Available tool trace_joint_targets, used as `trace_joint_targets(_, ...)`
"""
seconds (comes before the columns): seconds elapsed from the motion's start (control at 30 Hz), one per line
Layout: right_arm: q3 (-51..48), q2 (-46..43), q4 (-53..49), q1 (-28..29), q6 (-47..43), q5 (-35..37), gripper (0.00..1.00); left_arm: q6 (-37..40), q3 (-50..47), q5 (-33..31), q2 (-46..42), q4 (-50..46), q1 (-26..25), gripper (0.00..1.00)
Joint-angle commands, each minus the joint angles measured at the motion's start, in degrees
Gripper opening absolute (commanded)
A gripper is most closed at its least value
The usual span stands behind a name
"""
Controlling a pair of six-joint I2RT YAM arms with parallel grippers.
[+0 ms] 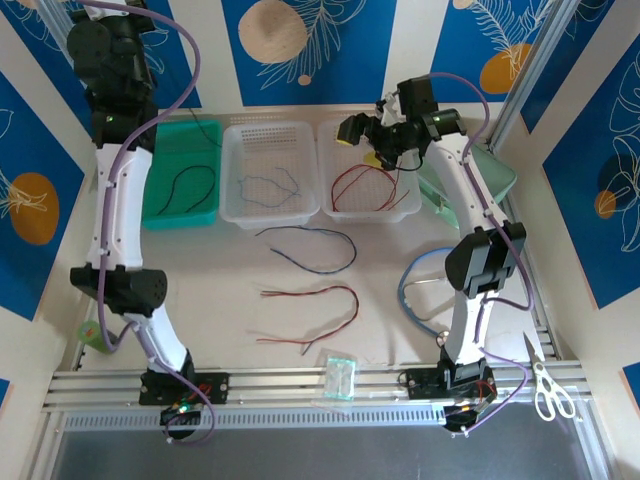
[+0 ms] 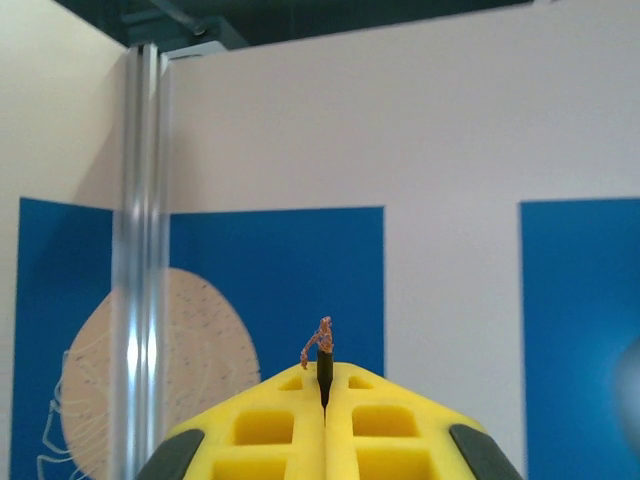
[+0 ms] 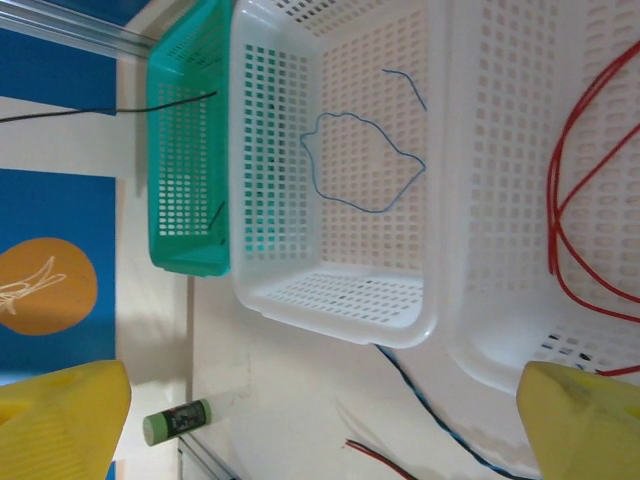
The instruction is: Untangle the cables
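Tabletop (image 1: 225,275) held loose cables (image 1: 350,250) lying left-right, base-side of your R gripper (image 1: 366,142), fingers wide apart. L gripper (image 2: 324,388), up high, was clamped on the end of a black cable (image 2: 324,365).

- black cable (image 1: 190,185): thin, loops in green tray (image 1: 160,215); one end runs straight up and out, bare copper tip (image 2: 325,335) pinched in closed left gripper (image 2: 325,385)
- blue cable (image 1: 268,185): loose squiggle, flat in middle white tray (image 1: 270,215)
- red cable (image 1: 365,183): looped in right white tray (image 1: 370,213)
- table (image 1: 230,280): blue-black cable (image 1: 320,250), hairpin bend; nearer, red-black strands (image 1: 320,305), possibly two intertwined
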Motion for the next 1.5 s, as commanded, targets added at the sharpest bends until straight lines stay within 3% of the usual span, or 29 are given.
trace_joint_targets(0.0,5.3,3.2,-3.5,-0.3,0.7,-3.5,0.99,2.6,1.6,-2.5,1.9,3.9,1.7,0.0)
trace_joint_targets(0.1,9.6,5.2,-5.8,0.1,0.4,-3.7,0.99,0.0,-1.9,-2.1,1.6,0.8,2.8,0.0)
trace_joint_targets(0.33,9.9,5.1,-6.4,2.6,-0.8,-5.3,0.99,-6.9,-24.7,-1.6,-3.3,-4.9,3.8,0.0)
trace_joint_targets(0.5,7.1,1.3,-6.6,3.9,-2.3,-6.1,0.99,-19.4,-34.0,-0.5,-1.7,-16.1,8.1,0.0)
trace_joint_targets(0.6,3.7,-1.6,-6.4,3.8,-3.3,-8.2,0.99,-27.3,-32.4,1.4,2.4,-25.5,11.3,0.0)
trace_joint_targets(0.7,-0.7,-4.7,-5.2,3.8,-3.9,-8.2,0.99,-30.2,-28.2,3.1,7.3,-33.0,12.7,0.0)
trace_joint_targets(0.87,-7.1,-8.7,-3.0,3.4,-3.4,-7.8,0.99,-32.9,-26.5,9.8,12.7,-36.8,13.4,0.0)
trace_joint_targets(1.0,-12.2,-12.1,0.0,2.9,-2.5,-9.4,0.99,-34.4,-30.2,10.1,15.6,-36.2,13.3,0.0)
trace_joint_targets(1.2,-16.8,-17.1,0.2,1.9,-2.4,-8.7,0.99,-34.7,-28.1,18.6,21.4,-38.8,13.4,0.0)
trace_joint_targets(1.23,-17.7,-17.9,0.3,1.9,-2.4,-8.4,0.99,-34.7,-27.1,19.8,22.0,-39.4,13.4,0.04)
trace_joint_targets(1.3,-19.5,-19.4,0.6,1.8,-2.0,-7.6,0.99,-34.9,-25.0,20.7,23.1,-41.3,13.5,0.46)
trace_joint_targets(1.37,-21.4,-20.9,0.9,1.7,-1.7,-6.5,0.99,-35.2,-23.6,20.5,22.9,-42.4,13.5,0.75)
trace_joint_targets(1.47,-24.1,-23.0,1.5,1.7,-1.3,-5.3,0.99,-33.4,-23.3,16.0,19.9,-42.6,12.5,0.95)
